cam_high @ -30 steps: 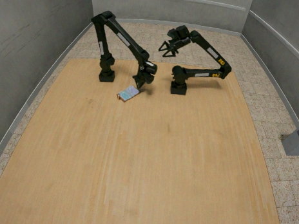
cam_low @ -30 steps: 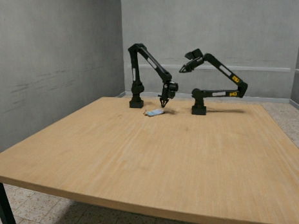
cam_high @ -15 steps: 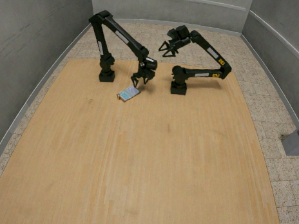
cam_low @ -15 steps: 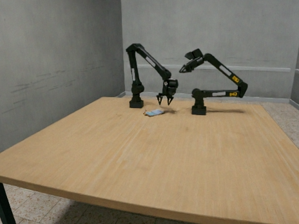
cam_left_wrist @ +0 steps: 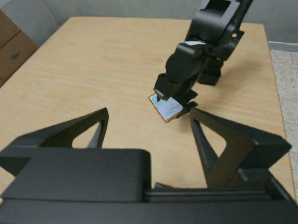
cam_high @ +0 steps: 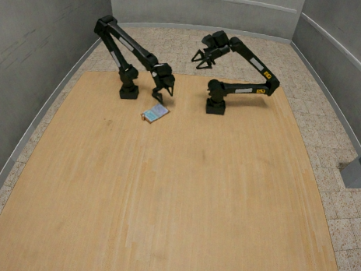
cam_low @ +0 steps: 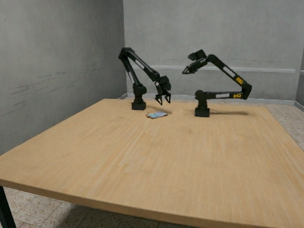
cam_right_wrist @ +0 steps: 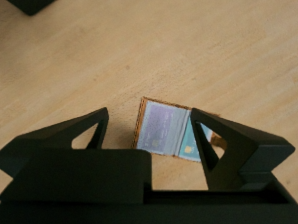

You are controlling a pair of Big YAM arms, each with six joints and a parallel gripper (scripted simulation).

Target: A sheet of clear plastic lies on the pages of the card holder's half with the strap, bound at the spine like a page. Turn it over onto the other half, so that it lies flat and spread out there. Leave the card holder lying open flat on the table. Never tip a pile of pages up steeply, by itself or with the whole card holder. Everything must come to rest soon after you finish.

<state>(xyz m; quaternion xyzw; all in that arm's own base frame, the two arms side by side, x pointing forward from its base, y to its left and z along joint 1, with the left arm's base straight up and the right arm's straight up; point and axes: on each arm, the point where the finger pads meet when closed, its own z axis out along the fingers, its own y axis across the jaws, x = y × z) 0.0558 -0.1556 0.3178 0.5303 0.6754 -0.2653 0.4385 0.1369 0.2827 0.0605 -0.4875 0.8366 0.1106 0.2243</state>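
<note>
The right fingers (cam_high: 162, 94) (cam_low: 163, 99) stand wide apart, holding nothing, above the lilac half's outer end. The left fingers (cam_high: 201, 62) (cam_low: 186, 71) are also apart and bare, well off to the side. The holder (cam_high: 150, 122) (cam_low: 152, 118) (cam_left_wrist: 166, 121) (cam_right_wrist: 136, 132) lies open on the table (cam_high: 175, 187) (cam_low: 147, 157) (cam_left_wrist: 120, 60) (cam_right_wrist: 75, 60) below the right fingertips, its strap (cam_high: 143, 117) (cam_right_wrist: 218, 142) partly behind one finger in the right wrist view. I cannot tell which half the sheet lies on. If it is already over, a needless descent could catch its edge and lift or crease it. If it is not, too deep a pinch could take pages too and tip the pile. A low sideways sweep could snag the strap and drag the holder.

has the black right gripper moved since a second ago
Yes. Against the open brown-edged card holder, the black right gripper has risen in the exterior view.
</note>
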